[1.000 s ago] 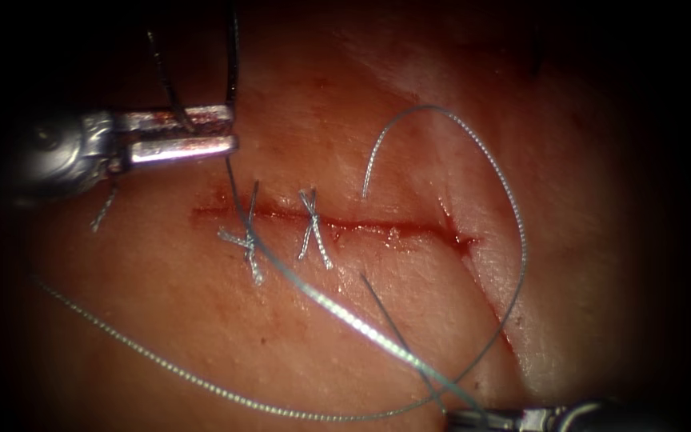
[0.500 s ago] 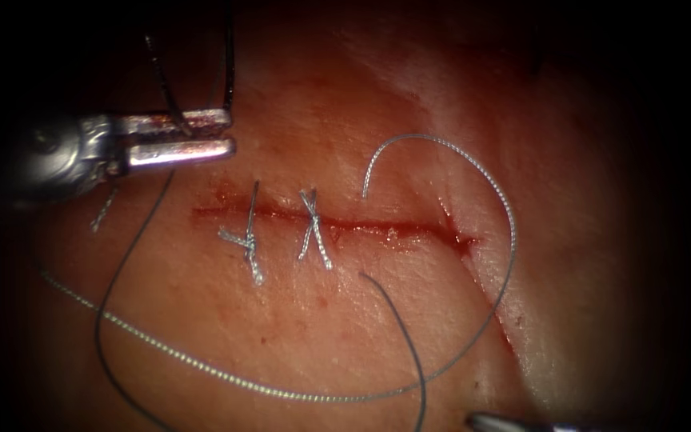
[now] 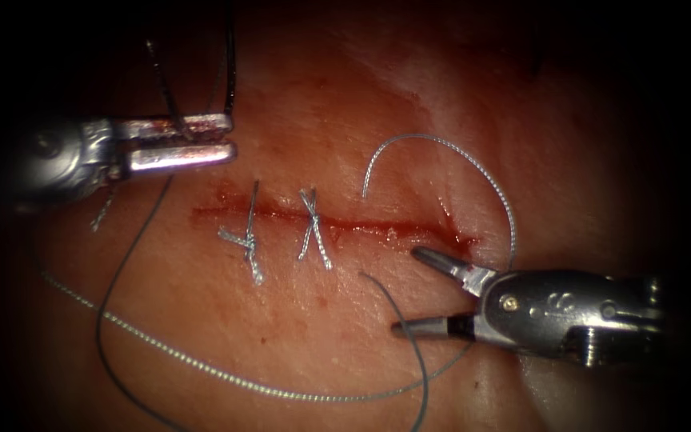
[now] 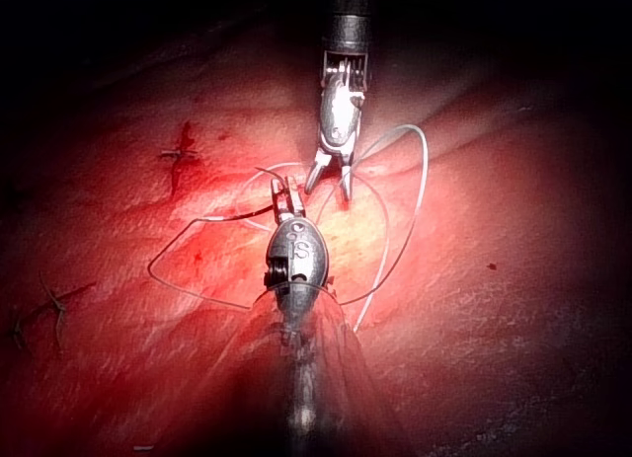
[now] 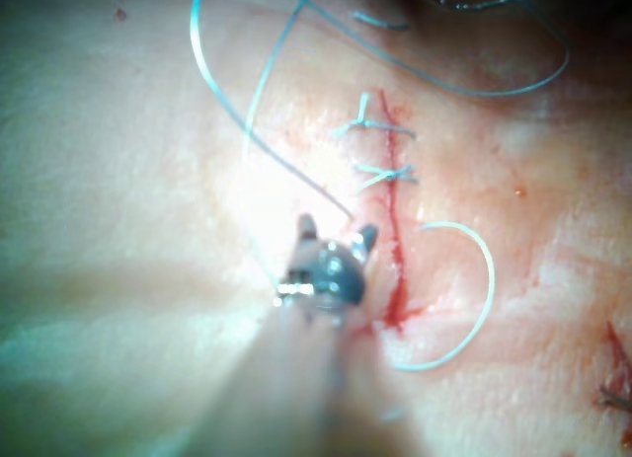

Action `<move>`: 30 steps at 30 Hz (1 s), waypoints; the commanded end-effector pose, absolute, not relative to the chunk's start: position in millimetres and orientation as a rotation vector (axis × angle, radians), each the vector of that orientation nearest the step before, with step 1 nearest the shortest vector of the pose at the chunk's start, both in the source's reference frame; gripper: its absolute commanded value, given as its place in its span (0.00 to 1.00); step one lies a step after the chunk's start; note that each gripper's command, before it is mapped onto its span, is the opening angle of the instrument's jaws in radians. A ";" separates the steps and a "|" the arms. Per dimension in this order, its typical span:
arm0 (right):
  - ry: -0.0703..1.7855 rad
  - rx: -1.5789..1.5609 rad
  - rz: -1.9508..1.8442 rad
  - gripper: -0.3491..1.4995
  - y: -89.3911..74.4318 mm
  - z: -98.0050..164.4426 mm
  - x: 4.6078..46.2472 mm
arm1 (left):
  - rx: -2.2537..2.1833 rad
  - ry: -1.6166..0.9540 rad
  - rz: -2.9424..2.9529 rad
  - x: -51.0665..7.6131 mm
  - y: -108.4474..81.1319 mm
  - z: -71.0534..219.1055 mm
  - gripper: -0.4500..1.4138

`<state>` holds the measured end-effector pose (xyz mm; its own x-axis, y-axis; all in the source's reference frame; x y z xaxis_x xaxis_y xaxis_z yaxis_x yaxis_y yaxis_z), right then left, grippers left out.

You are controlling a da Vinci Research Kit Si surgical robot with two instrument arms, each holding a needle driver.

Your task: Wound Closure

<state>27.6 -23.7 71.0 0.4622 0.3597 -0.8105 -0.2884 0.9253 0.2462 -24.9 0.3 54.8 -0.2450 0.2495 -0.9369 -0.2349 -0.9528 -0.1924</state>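
**Right tool coming in empty at the cut's right end**

The right tool (image 3: 419,292) is now sitting just below the right end of the cut (image 3: 361,226), having risen from the lower edge over the last second. Its jaws are gaping wide and holding nothing. The thread (image 3: 481,170), taut between the tools a second ago, is lying slack in loops on the tissue (image 3: 201,320).

The left tool (image 3: 229,138) is staying above the cut's left end, its jaws clamping the dark needle (image 3: 171,96) clear of the tissue; where along the curve is unclear. Two stitches (image 3: 313,228) are crossing the cut, its right part still gaping.

The left wrist view is showing the needle (image 4: 242,217) sticking sideways from the clamping jaws, while the right wrist view is showing the spread jaws beside the cut (image 5: 400,269)
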 end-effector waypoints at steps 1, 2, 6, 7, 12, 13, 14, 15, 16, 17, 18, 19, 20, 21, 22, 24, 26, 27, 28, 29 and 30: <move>1.017 0.079 0.393 0.79 -24.4 72.1 28.9 | -1.709 -0.017 2.262 -25.4 0.1 55.5 0.00; 1.016 0.076 0.394 0.77 -24.4 72.3 29.2 | -1.709 -0.016 2.262 -25.4 0.0 55.6 0.00; 1.011 0.072 0.405 0.74 -23.6 72.7 30.5 | -1.707 -0.020 2.259 -25.4 0.0 55.7 0.00; 1.011 0.073 0.406 0.74 -23.4 72.9 30.8 | -1.707 -0.020 2.259 -25.4 0.0 55.7 0.00; 1.045 0.161 0.377 0.00 -22.8 73.2 31.6 | -1.708 -0.020 2.259 -25.4 0.0 55.7 0.00; 1.049 0.169 0.386 0.00 -22.8 73.1 31.5 | -1.708 -0.020 2.259 -25.4 0.0 55.7 0.00; 1.052 0.178 0.393 0.00 -22.9 73.0 31.4 | -1.708 -0.020 2.259 -25.4 0.0 55.8 0.00; 1.056 0.185 0.401 0.00 -23.0 72.8 31.2 | -1.708 -0.020 2.259 -25.4 0.0 55.8 0.00; 1.060 0.188 0.398 0.00 -23.1 72.6 30.9 | -1.708 -0.019 2.259 -25.4 0.0 55.8 0.00; 1.062 0.195 0.399 0.00 -23.3 72.3 30.6 | -1.708 -0.019 2.259 -25.4 0.0 55.9 0.00; 1.065 0.201 0.394 0.00 -23.6 71.8 30.1 | -1.709 -0.019 2.259 -25.4 0.0 55.9 0.00; 1.070 0.205 0.390 0.00 -23.9 71.4 29.7 | -1.709 -0.019 2.260 -25.4 0.0 55.9 0.00; 1.073 0.211 0.384 0.00 -24.3 70.9 29.3 | -1.709 -0.019 2.260 -25.3 0.0 55.9 0.00; 1.071 0.226 0.379 0.00 -24.9 70.2 28.6 | -1.710 -0.019 2.260 -25.3 0.0 56.0 0.00; 1.074 0.232 0.372 0.00 -25.3 69.5 28.1 | -1.710 -0.020 2.260 -25.3 0.0 56.0 0.00; 1.079 0.248 0.355 0.00 -26.5 68.0 27.1 | -1.710 -0.020 2.260 -25.3 0.0 56.0 0.00; 1.091 0.273 0.325 0.00 -29.0 64.8 25.7 | -1.710 -0.019 2.260 -25.3 0.0 56.0 0.00; 1.095 0.281 0.316 0.00 -29.8 63.8 25.4 | -1.709 -0.019 2.260 -25.3 0.0 56.0 0.00; 1.101 0.291 0.302 0.00 -30.9 62.4 25.1 | -1.709 -0.019 2.260 -25.4 0.0 56.0 0.00; 1.102 0.300 0.291 0.00 -31.7 61.3 24.9 | -1.709 -0.019 2.259 -25.4 0.0 56.0 0.00; 1.106 0.308 0.280 0.00 -32.7 60.1 24.8 | -1.709 -0.019 2.259 -25.4 0.0 56.0 0.00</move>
